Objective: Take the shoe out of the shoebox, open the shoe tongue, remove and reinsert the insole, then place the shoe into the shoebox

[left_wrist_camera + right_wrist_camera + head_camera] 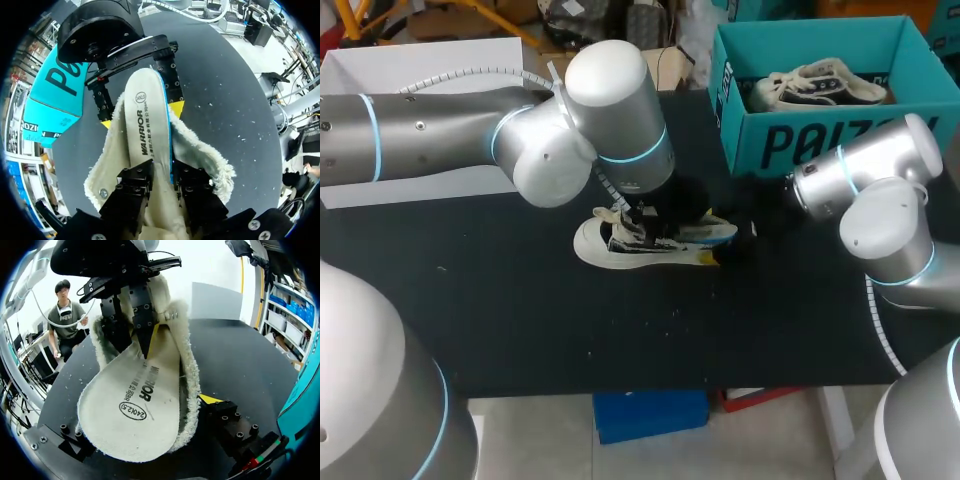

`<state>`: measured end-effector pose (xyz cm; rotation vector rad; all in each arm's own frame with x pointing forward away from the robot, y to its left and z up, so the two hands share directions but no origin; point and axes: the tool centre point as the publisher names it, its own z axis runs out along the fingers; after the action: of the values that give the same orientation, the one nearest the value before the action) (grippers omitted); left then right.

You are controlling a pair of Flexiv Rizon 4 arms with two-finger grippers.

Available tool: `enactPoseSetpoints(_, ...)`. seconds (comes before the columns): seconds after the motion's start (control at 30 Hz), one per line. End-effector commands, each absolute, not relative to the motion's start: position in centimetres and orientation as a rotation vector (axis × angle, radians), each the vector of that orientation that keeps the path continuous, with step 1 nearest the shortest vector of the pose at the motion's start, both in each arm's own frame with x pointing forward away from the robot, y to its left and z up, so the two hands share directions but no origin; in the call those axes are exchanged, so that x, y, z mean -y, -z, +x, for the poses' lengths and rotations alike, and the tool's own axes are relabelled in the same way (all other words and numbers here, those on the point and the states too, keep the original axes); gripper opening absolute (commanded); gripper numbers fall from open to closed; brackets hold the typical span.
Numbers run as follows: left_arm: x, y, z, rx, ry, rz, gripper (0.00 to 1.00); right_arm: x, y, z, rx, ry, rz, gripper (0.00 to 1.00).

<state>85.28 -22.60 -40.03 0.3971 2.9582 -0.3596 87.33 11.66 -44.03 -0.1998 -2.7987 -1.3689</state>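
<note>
Shoe [650, 240] sits on the table [520, 320], out of the shoebox [800, 140], heel pointing twd the box. I've got both arms on it.

L gripper [162, 175] is closed on the insole [135, 405], pinching one end. The rest of it stands up out of the fleece lining [200, 150], only its pinched end down inside the shoe. Looks like the insole step is in hand, tho I can't say from here whether it's on its way out or back in.

R gripper [141, 115] straddles the heel end, fingers spread wide but pressed on the collar from both sides, so it's gripping the shoe. Reason, I reckon: it pins the shoe down so a pull or push on the insole doesn't drag the whole thing across the table.

Box stays behind the R arm w/ its open top free for the final drop-in.

Count:
- 2 shoes: 1 on the table, 1 second shoe [820, 85] lying in the box
- 1 insole showing
- 1 shoebox
- 2 grippers, both busy
</note>
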Motion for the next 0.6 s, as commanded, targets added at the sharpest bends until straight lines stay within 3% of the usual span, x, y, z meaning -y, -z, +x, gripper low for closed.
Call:
enactPoseSetpoints(0.03,22.7,40.7,85.0,-2.952,0.378,0.393,0.95,-11.4,44.4,87.5,2.798,1.366,-0.200,0.00)
enactPoseSetpoints(0.23,23.3,41.4,84.9,-2.939,0.337,0.372,1.00,-11.4,44.4,87.5,2.798,1.366,-0.200,0.00)
enactPoseSetpoints(0.6,24.6,42.0,85.1,-2.873,0.254,0.282,0.93,-11.4,44.4,87.5,2.798,1.366,-0.200,0.00)
